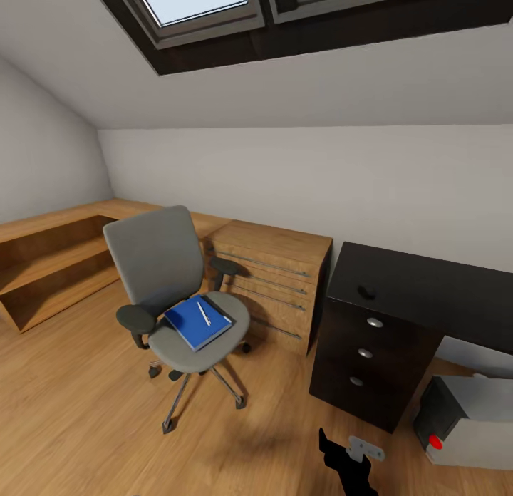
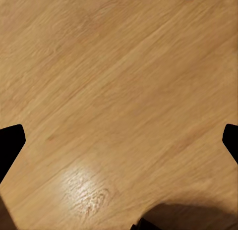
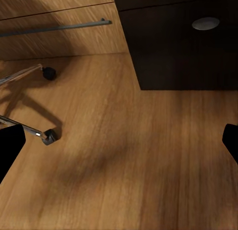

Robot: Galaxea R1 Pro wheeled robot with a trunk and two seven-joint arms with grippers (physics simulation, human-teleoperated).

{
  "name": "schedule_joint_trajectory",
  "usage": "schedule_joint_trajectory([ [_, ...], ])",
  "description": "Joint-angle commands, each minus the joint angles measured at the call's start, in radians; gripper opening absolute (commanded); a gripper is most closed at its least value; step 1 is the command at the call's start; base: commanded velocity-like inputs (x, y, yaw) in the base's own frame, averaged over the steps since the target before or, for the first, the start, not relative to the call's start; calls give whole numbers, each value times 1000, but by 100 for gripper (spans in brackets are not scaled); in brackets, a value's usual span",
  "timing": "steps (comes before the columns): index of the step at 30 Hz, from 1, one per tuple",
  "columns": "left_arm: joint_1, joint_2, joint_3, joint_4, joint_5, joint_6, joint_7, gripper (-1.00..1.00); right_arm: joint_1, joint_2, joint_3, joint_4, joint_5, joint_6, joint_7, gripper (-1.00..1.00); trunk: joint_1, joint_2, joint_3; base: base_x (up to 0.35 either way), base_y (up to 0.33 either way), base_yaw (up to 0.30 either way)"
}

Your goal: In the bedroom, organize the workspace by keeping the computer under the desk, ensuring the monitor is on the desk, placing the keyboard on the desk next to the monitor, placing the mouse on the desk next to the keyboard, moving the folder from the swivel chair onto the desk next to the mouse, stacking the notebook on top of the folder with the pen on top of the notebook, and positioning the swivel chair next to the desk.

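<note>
While both wrist views look down on bare wooden floor [image 2: 114, 91], each gripper shows its dark fingertips at opposite edges of the picture, spread wide with nothing between them: the left gripper [image 2: 119, 141] over plain boards, the right gripper [image 3: 119, 141] over floor near two chair castors [image 3: 48, 136] and the foot of the dark desk [image 3: 183, 51]. From the head view, a dark arm part [image 1: 347, 457] pokes up at the bottom edge, though which arm it is cannot be told.

Further out stands the chair [image 1: 178, 289], grey, on the floor well apart from the desk [image 1: 399, 296]. On its seat lies the blue folder [image 1: 197, 321]; a pen [image 1: 204, 313] rests on top. Whether a notebook sits between them cannot be told. Behind the chair is a light wooden drawer unit [image 1: 274, 282], just beside the desk's dark drawer block. A small dark mouse [image 1: 366, 292] sits on the desk top. The computer [image 1: 467, 421], grey with a red button, stands on the floor under the desk. Low wooden shelving [image 1: 50, 268] runs along the left wall, and a skylight [image 1: 206, 4] is set in the sloping ceiling.
</note>
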Motion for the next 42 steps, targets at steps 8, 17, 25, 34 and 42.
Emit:
schedule_joint_trajectory([
  [8, 0, -1, 2, 0, 8, -4, 1, 100, -1, 0, -4, 1, -11, -3, 10, 100, 0, 0, -1, 0, 0, 0],
  [17, 0, -1, 2, 1, 8, -5, 1, 100, -1, 2, -4, 2, -13, -3, 10, 100, 0, 0, -1, 0, 0, 0],
  [25, 0, 1, 2, 0, 9, -7, 1, 100, -1, 3, -4, 2, -12, -3, 10, 100, 0, 0, -1, 0, 0, 0],
  [34, 0, 0, 2, 0, 9, -7, 1, 100, -1, 5, -4, 6, -12, -3, 10, 100, 0, 0, -1, -137, 0, 0],
  [42, 0, -1, 2, 0, 9, -7, 1, 100, -1, 5, -4, 8, -12, -3, 10, 100, 0, 0, -1, -298, 0, 0],
])
